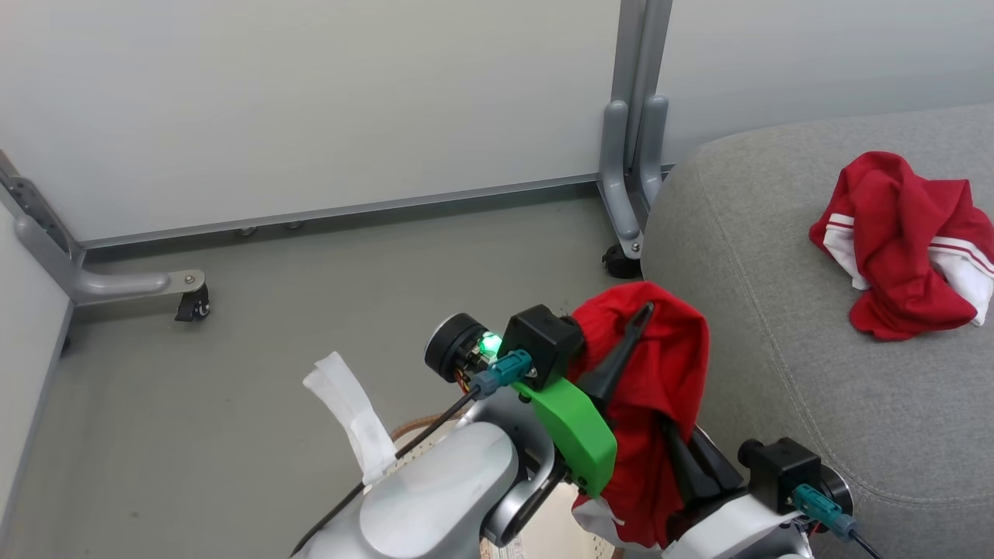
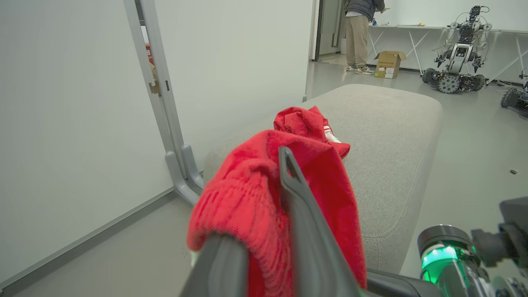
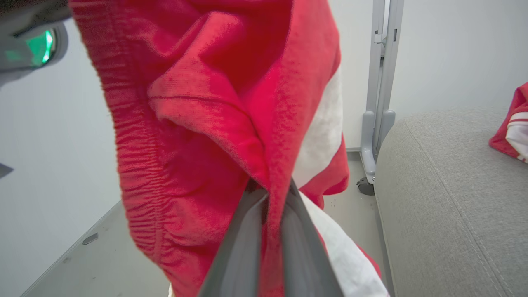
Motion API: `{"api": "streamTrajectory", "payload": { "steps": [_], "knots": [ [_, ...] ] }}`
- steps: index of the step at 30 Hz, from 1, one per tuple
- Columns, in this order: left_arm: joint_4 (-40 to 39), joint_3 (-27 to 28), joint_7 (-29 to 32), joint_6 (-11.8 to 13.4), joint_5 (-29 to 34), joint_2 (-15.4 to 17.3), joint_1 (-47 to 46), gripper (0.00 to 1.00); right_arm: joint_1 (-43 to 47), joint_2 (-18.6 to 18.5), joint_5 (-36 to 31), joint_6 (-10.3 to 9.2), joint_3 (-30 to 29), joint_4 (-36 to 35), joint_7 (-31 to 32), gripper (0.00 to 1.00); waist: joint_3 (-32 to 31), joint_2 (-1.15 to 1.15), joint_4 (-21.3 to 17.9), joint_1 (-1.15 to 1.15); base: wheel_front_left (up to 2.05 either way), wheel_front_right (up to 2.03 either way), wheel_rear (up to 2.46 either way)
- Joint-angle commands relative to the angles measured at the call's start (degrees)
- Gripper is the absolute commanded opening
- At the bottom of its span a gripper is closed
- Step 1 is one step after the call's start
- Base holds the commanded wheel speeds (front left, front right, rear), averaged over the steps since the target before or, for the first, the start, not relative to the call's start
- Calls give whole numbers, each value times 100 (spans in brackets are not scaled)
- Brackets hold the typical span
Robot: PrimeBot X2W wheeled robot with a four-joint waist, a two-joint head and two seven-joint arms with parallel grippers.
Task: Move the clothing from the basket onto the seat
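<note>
Now, one red garment (image 1: 660,373) hangs between both claws!
Right claw (image 3: 270,190) pinches the fabric tight; it drapes over the left claw (image 2: 268,198), grip there unclear. Just beside them sits the grey seat (image 1: 776,334), second garment (image 1: 905,241) lying farther along it.

No readable text, labels or numbers.

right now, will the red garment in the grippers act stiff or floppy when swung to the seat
Probably floppy: the held garment sags in folds around the right gripper pinching it. Likely light, since so small a pinch holds it. Its low-hanging white trim may drag on the seat.
</note>
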Motion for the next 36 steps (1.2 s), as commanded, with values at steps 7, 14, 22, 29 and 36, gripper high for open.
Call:
{"api": "streamTrajectory", "payload": {
  "steps": [7, 14, 22, 29, 36],
  "knots": [
    [85, -97, 68, -14, -62, 63, 138, 100, 98, 42, 63, -1, -184, -36, -19, 0, -22, 0, 44, 0, 0, 0, 0],
    [92, -161, 181, -35, -146, 191, 253, 100, 79, 56, 92, -1, -376, -117, -19, 0, -43, 0, 75, 0, 0, 0, 0],
    [-15, -64, 151, -139, -486, 431, 666, 100, 112, 78, 219, -1, -612, -169, -19, 0, -41, 0, 57, 0, 0, 0, 0],
    [-201, 147, -131, -58, -632, 800, 1043, 100, 86, 92, 281, -1, -673, -201, -19, 0, 23, 0, 2, 0, 0, 0, 0],
    [-378, 411, -435, 251, -509, 1131, 1242, 100, 17, 97, 284, -1, -663, -197, -19, 0, 98, 0, -119, 0, 0, 0, 0]
  ]
}}
